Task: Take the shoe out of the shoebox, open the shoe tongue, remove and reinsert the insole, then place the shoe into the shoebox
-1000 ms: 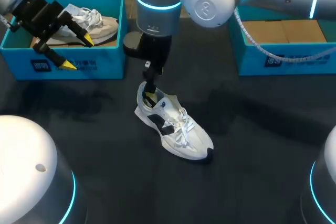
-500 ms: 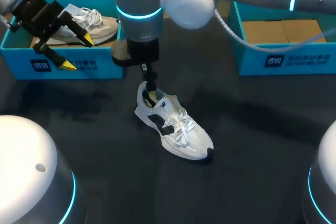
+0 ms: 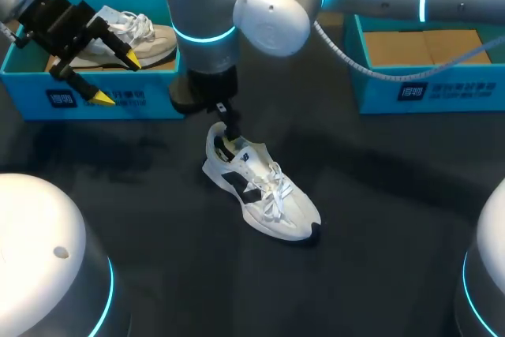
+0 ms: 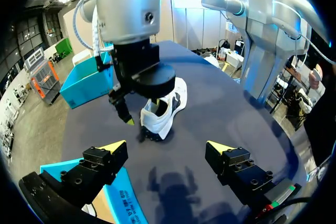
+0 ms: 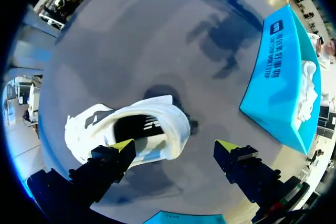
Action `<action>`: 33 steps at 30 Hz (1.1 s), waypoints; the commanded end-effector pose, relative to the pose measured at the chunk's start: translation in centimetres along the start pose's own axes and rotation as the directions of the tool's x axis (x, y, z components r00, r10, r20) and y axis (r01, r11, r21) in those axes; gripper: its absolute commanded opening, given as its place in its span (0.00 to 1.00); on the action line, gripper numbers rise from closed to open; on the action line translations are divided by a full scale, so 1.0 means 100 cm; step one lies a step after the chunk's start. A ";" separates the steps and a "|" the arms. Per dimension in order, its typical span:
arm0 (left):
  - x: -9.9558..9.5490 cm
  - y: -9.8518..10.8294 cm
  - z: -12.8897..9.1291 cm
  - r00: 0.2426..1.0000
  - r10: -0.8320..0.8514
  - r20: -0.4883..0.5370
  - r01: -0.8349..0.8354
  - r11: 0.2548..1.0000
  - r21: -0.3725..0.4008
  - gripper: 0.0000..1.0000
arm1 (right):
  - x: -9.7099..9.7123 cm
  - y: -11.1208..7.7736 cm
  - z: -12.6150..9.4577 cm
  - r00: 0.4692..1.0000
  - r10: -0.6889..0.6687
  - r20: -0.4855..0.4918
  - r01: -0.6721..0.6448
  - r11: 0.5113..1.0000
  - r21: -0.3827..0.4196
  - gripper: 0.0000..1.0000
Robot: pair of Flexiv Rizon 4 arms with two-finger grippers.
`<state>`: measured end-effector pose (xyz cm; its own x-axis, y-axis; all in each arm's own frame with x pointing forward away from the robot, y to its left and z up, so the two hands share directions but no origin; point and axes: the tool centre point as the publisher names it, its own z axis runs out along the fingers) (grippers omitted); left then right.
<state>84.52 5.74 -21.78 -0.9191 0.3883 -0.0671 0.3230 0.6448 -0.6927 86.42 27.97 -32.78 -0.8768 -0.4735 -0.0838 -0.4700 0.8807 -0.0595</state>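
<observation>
Nearest to me on the dark, matte table (image 3: 379, 219) the shoe (image 3: 260, 191) stands on its sole out in the open, outside both boxes, with its toe towards me and to the right and its heel away from me. It is a low, rounded trainer of soft white fabric with dark side panels, a dark toe cap and loose white laces bunched over the tongue. From my right wrist camera its padded heel collar curls round a dark opening with a few pale stripes inside. Just behind it my right arm drops down in a smooth grey cylinder with a glowing cyan ring, and the right gripper (image 5: 176, 148) hangs over the heel with its black, blocky fingers spread wide. One yellow tip is at the shoe's opening and the other is out beyond the heel, clear of it, so the jaws are open and clamp nothing. Farther back on my left is the left shoebox (image 3: 158, 96), a teal box of plain card with straight walls and a dark logo and lettering on the front. A second shoe (image 3: 150, 37), pale beige and white with laces, lies in it on a brown cardboard floor. My left gripper (image 3: 117, 80) hangs above that box's front wall, its pointed yellow tips well apart and nothing between them. Across the table at the far right, the right shoebox (image 3: 442, 88) is the same teal card and shows brown cardboard inside.
</observation>
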 end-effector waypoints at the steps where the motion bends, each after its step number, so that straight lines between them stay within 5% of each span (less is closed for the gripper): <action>1: -0.001 0.000 0.000 1.000 0.000 -0.003 0.000 1.000 -0.002 1.00 | -0.007 0.004 0.012 1.000 -0.016 -0.005 0.016 1.000 0.006 1.00; 17: -0.001 0.000 0.000 1.000 0.000 -0.003 0.000 1.000 -0.002 1.00 | -0.012 0.017 0.036 0.996 -0.077 -0.037 0.079 0.994 0.075 0.99; 19: -0.001 0.000 0.000 1.000 0.000 -0.003 0.000 1.000 -0.002 1.00 | -0.013 0.016 0.038 0.997 -0.073 -0.039 0.076 0.994 0.075 0.57; 20: -0.001 0.000 0.000 1.000 0.000 -0.003 0.000 1.000 -0.002 1.00 | -0.013 0.016 0.039 0.996 -0.072 -0.043 0.076 0.994 0.077 0.49; 23: -0.001 0.000 0.000 1.000 0.000 -0.003 0.000 1.000 -0.002 1.00 | -0.012 0.015 0.042 0.996 -0.071 -0.054 0.076 0.994 0.083 0.44; 28: -0.001 0.000 0.000 1.000 0.000 -0.003 0.000 1.000 -0.002 1.00 | -0.007 0.008 0.046 0.996 -0.029 -0.080 0.037 0.994 0.098 0.02; 33: -0.001 0.000 0.000 1.000 0.000 -0.003 0.000 1.000 -0.002 1.00 | -0.003 0.000 0.040 0.994 0.046 -0.096 -0.035 0.993 0.114 0.00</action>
<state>84.52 5.74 -21.78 -0.9191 0.3883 -0.0671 0.3230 0.6449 -0.6927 87.17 28.25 -37.28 -0.8973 -0.4414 0.0069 -0.4362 0.8841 -0.1676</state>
